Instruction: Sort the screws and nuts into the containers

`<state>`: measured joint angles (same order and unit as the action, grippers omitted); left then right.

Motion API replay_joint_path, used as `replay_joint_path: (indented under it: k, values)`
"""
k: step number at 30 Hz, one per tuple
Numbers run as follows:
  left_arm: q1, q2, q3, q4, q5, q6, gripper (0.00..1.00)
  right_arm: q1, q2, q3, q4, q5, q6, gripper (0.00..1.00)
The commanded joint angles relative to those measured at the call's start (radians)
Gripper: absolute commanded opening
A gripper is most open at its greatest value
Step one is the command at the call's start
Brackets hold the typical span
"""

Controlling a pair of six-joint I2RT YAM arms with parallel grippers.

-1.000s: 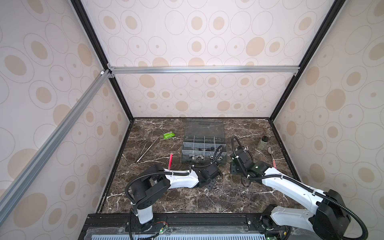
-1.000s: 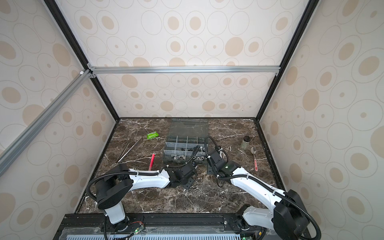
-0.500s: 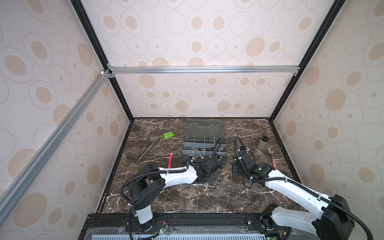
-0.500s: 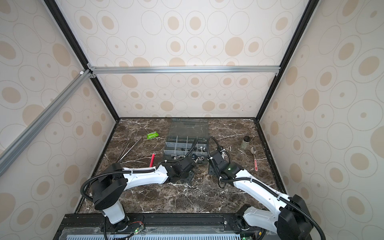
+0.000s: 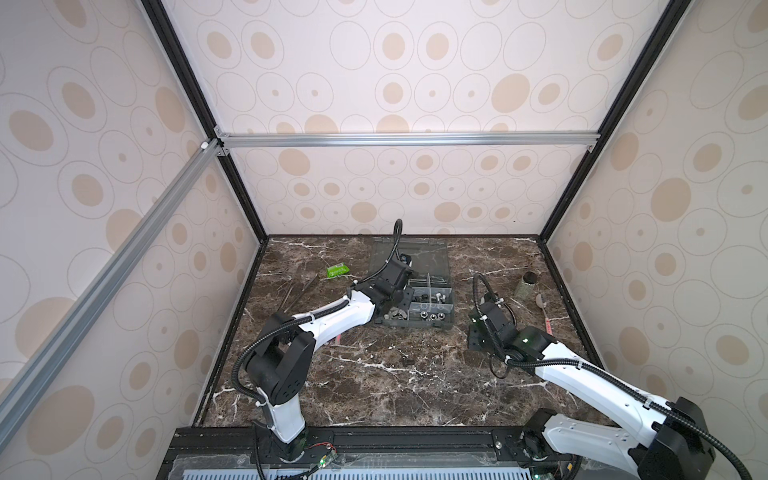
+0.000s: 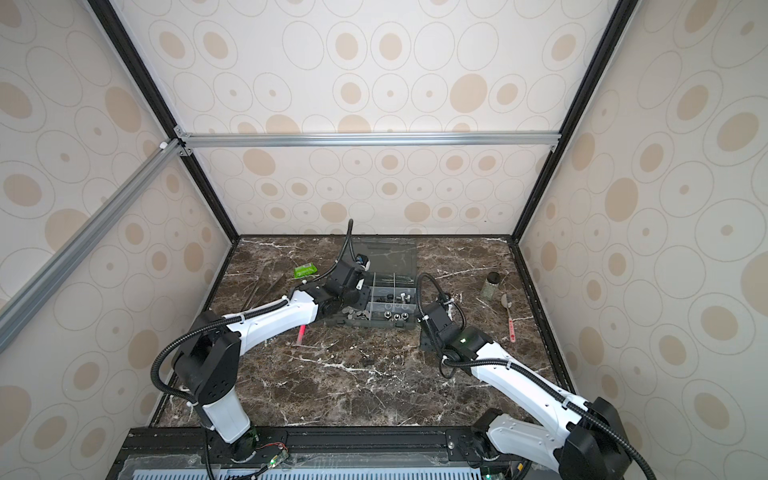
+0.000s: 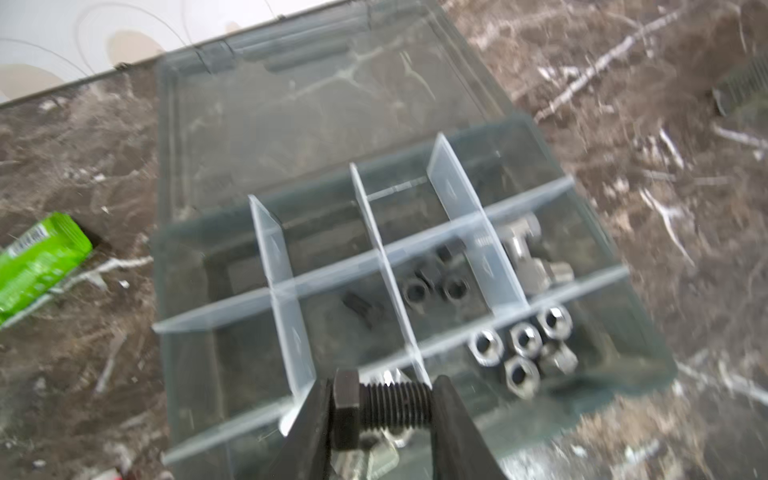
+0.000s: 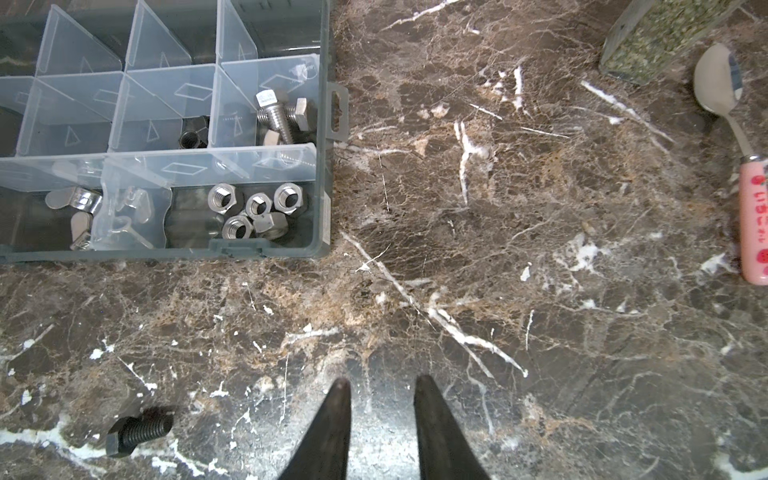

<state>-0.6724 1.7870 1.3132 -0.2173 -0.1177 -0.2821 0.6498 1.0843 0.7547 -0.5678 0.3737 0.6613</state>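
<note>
1. Jaws of left gripper [image 7: 384, 380] clamped end to end on held screw [image 7: 388, 405]: black, hex head against one finger [image 7: 316, 419], thread tip against the other, shaft level.
2. Directly below, near row of box [image 8: 324, 174], with wing nuts [image 8: 79, 203] blurred beneath the held screw in the left wrist view.
3. Box split into compartments [image 8: 282, 33] by clear dividers [image 7: 282, 266], with lid [image 7: 311, 104] open flat behind. Hex nuts [image 8: 253, 208] in near right corner, silver screws [image 8: 278, 116] in the compartment behind them, black nuts [image 8: 193, 135] one compartment further left.
4. Jaws of right gripper [image 8: 381, 380] slightly apart, nothing between, low over bare marble [image 8: 457, 249], just off the box's near right corner in both top views.
5. Loose screw [image 8: 139, 434], black, on its side on the marble in front of the box, apart from both box and right gripper.
6. Right of box: jar [image 8: 660, 33] and pink-handled spoon [image 8: 727, 91], side by side.
7. Left of box: green packet [image 7: 37, 257] and tweezers [image 5: 299, 291]; red pen [image 6: 300, 332] partly hidden under the left arm.
</note>
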Motion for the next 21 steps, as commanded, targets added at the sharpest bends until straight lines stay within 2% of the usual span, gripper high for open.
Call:
replay_joint_path:
  k: [1, 6, 15, 21]
  values:
    - [0.032, 0.057, 0.079, 0.001, 0.038, 0.041, 0.31, -0.006, -0.023, -0.020, -0.036, 0.024, 0.024, 0.30]
    - [0.060, 0.127, 0.137, -0.002, 0.069, 0.037, 0.31, -0.007, -0.037, -0.032, -0.046, 0.030, 0.038, 0.30]
    - [0.075, 0.153, 0.118, 0.016, 0.101, 0.025, 0.33, -0.006, -0.075, -0.057, -0.051, 0.044, 0.050, 0.30]
    - [0.079, 0.145, 0.095, 0.023, 0.104, 0.014, 0.41, -0.007, -0.087, -0.061, -0.055, 0.050, 0.050, 0.30]
